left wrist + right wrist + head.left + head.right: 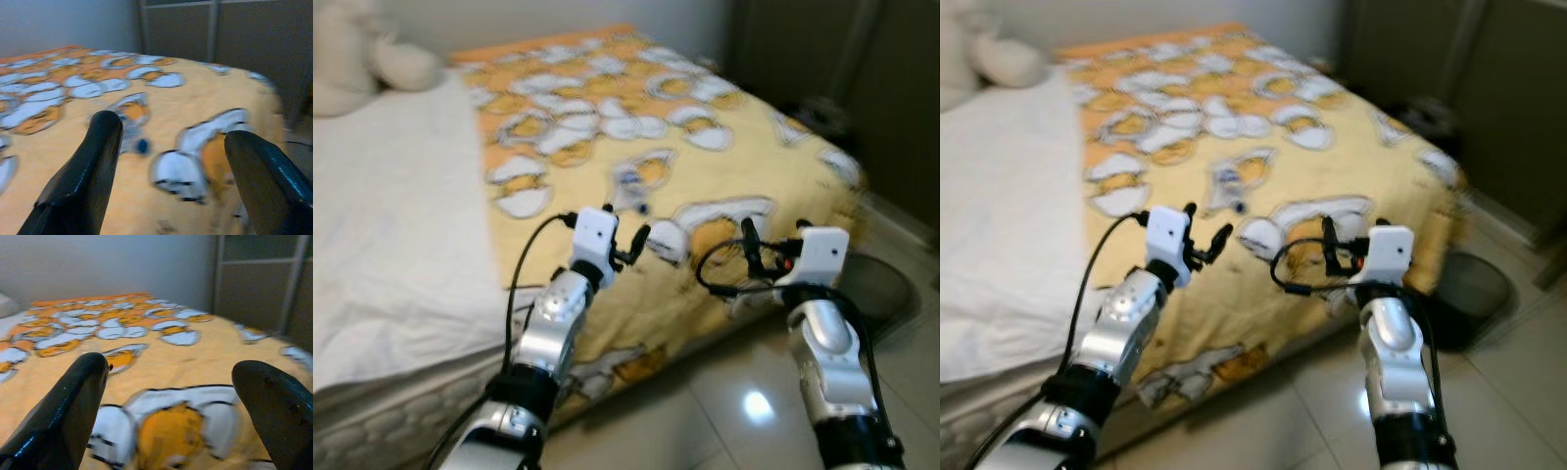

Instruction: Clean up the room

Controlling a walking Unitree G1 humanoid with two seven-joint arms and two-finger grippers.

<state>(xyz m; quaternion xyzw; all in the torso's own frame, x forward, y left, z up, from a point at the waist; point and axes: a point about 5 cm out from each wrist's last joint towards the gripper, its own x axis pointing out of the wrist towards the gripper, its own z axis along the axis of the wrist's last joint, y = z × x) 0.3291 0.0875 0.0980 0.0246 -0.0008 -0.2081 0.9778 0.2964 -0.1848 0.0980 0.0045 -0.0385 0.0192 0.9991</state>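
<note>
1. A small blurred bottle-like item [628,186] is lying on the yellow patterned blanket [724,166] of the bed [401,245].
2. The left gripper [168,161] is hovering near it, fingers spread and grasping nothing.
3. The right gripper [171,396] is hanging over the bed's edge, fingers likewise released.

A bed [401,323] fills the view from nine to two o'clock — its yellow egg-print blanket [724,166] beside a white sheet [391,215]. Glossy pale floor tiles [724,411] lie at five o'clock; dark cupboard doors [862,69] stand at two.
</note>
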